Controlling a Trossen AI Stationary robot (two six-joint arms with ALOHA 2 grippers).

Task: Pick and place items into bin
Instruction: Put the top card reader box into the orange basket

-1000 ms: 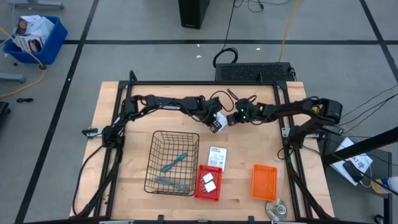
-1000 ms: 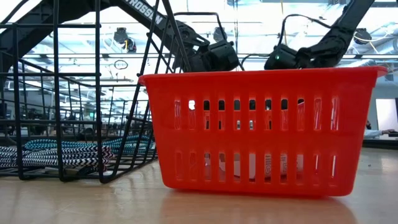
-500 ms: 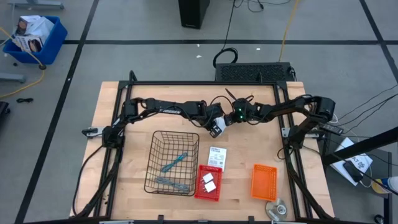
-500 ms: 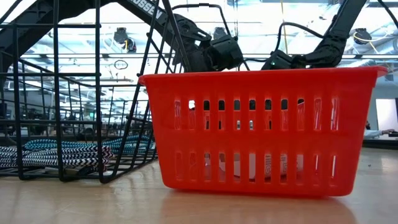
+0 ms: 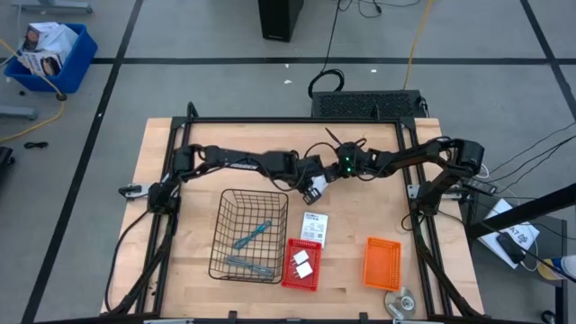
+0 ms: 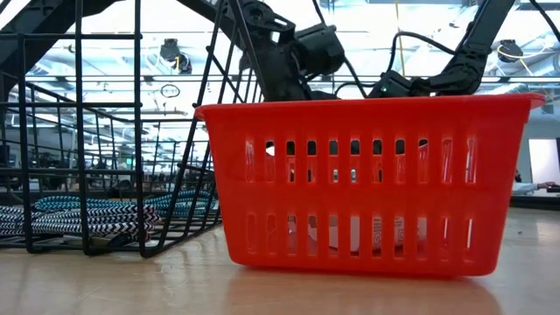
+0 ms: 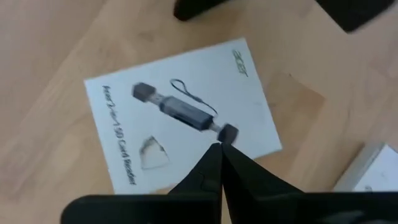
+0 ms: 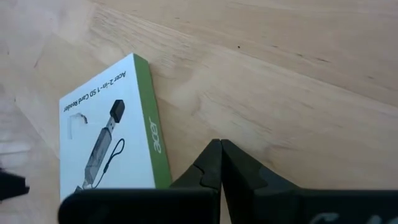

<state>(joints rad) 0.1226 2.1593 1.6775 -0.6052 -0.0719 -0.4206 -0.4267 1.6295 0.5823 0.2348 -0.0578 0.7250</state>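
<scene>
Around my wooden table (image 5: 180,270), grey floor (image 5: 225,36) spreads out, crossed by dark tape lines (image 5: 117,81) forming big squares. Upper left of the high view, a blue bin (image 5: 49,54) sits stuffed with white packaging, a yellow cable (image 5: 54,108) trailing beneath it. Top centre, a black box (image 5: 279,18) stands on the floor, with black cords (image 5: 328,76) looping below it and another yellow cable (image 5: 416,40) to its right. From table height, bright ceiling lights (image 6: 367,44) glare over a long hall (image 6: 87,157) at the left.
</scene>
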